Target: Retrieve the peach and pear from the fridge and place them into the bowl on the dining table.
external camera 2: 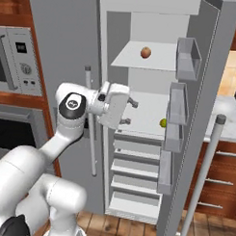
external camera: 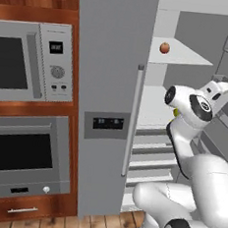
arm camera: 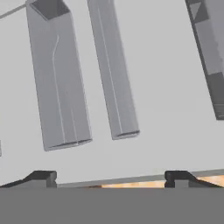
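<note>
My pincer [external camera 2: 131, 112] stands wide and empty in front of the open fridge [external camera 2: 153, 116], aimed toward its swung-out door [external camera 2: 208, 70]. The peach [external camera 2: 146, 52] rests on the upper shelf, the pear [external camera 2: 163, 123] on the shelf below, near the door bins. Reaching in, I risk clipping those bins or nudging the pear away.

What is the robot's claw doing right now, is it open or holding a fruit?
Gripper: open, holding nothing. The peach and pear sit on fridge shelves.
</note>
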Controlling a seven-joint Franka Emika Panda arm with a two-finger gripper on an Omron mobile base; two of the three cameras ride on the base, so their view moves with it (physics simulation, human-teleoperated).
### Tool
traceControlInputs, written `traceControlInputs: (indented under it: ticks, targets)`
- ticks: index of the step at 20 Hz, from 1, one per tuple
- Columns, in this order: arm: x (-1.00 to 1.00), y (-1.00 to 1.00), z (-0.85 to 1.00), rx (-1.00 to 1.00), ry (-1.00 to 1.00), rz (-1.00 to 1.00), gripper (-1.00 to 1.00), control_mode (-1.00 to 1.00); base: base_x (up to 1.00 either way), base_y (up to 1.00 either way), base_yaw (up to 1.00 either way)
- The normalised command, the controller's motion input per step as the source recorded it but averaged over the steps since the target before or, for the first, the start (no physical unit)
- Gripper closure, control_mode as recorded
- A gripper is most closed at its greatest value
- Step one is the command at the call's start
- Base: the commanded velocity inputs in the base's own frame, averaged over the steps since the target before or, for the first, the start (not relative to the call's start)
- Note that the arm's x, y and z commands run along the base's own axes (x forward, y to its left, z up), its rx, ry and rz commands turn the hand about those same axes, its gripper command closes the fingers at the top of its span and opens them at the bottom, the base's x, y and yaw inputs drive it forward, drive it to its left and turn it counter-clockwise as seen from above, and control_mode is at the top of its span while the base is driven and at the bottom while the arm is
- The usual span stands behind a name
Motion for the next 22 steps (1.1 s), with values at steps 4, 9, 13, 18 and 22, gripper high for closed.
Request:
traceControlInputs:
  ticks: [4,9,13,18,22]
  targets:
    - [-0.13,1.0,0.33,0.12,-0.24,-0.19,-1.0,-1.0,0.0,0.0,0.0]
    - [-0.15,0.92,0.2,0.29,-0.29,-0.19,-1.0,-1.0,0.0,0.0,0.0]
    - [-0.44,0.61,-0.01,0.45,-0.4,-0.07,-1.0,-1.0,0.0,0.0,0.0]
    - [-0.62,0.42,-0.26,0.49,-0.42,0.05,-1.0,-1.0,0.0,0.0,0.0]
    - [-0.67,0.03,-0.44,0.37,-0.36,0.39,-1.0,-1.0,0.0,0.0,0.0]
